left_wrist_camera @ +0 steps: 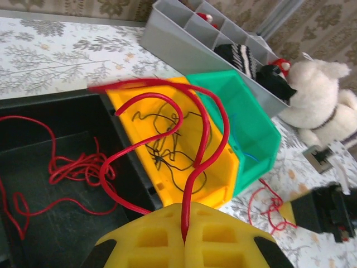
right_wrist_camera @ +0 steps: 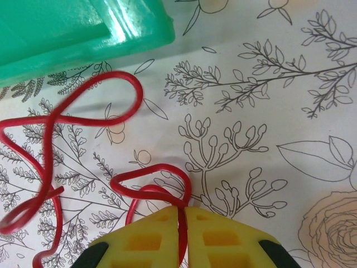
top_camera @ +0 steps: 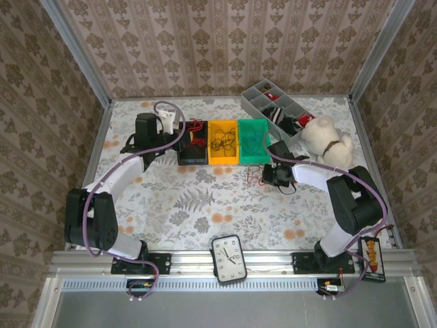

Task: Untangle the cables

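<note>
Two pinches: left gripper (left_wrist_camera: 186, 215) closed on red cable (left_wrist_camera: 207, 120) above black bin (left_wrist_camera: 50, 109) (rest pooled inside), likely feeding it in; right gripper (right_wrist_camera: 182, 216) closed on second red cable (right_wrist_camera: 124, 78) lying beside green bin (right_wrist_camera: 67, 33).

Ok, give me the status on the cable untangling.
Not done yet: a black cable lies in the yellow bin, a blue cable in the green bin, red loops in the black bin. In hand: the left pincer is shut on a red strand above the black bin; the right pincer is shut on a second red cable on the table. Left: binning both.
</note>
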Available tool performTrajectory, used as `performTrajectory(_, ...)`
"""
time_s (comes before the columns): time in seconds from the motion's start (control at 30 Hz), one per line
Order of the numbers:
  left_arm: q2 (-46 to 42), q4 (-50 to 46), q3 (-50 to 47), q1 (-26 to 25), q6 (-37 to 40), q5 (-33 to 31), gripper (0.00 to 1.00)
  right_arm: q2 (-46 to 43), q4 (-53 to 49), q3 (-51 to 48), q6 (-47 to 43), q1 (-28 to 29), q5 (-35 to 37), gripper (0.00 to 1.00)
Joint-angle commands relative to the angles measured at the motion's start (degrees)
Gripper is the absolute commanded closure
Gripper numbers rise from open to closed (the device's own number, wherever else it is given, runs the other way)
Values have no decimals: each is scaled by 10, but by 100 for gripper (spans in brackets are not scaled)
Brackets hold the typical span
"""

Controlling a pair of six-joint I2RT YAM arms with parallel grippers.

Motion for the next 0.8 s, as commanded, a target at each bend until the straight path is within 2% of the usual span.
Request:
performTrajectory(0.0,28,3,27,0,-21,-81,100,-4,-51,-27,2,-6,20,89)
performTrajectory(0.13,78,5,60,-1,-26,-127,100,-19,-42,-34,-1,-6,11,89)
performTrajectory(0.17,91,4,70,-2,-26,-128,95,-21,-42,-34,-1,-6,11,89)
performTrajectory(0.2,107,-3,83,-3,-29,-131,81,-24,-42,-35,-3,-6,9,89)
performTrajectory(0.23,122,-8,96,-3,-31,-129,61,-28,-41,-35,-5,-6,6,88)
performTrajectory(0.27,131,-11,103,-4,-31,-126,49,-30,-39,-36,-6,-6,3,88)
performTrajectory(0.3,137,-11,108,-7,-31,-124,43,-33,-38,-37,-6,-6,2,88)
performTrajectory(0.47,117,2,107,-34,-4,-129,38,-44,-25,-44,-14,-4,-11,87)
performTrajectory(0.63,83,-31,83,-99,83,-119,38,-36,-15,-30,-42,15,-32,84)
performTrajectory(0.7,78,-40,66,-126,95,-116,38,-27,-14,-20,-51,27,-34,84)
performTrajectory(0.77,80,-46,54,-145,94,-84,38,-21,-13,-12,-58,38,-37,84)
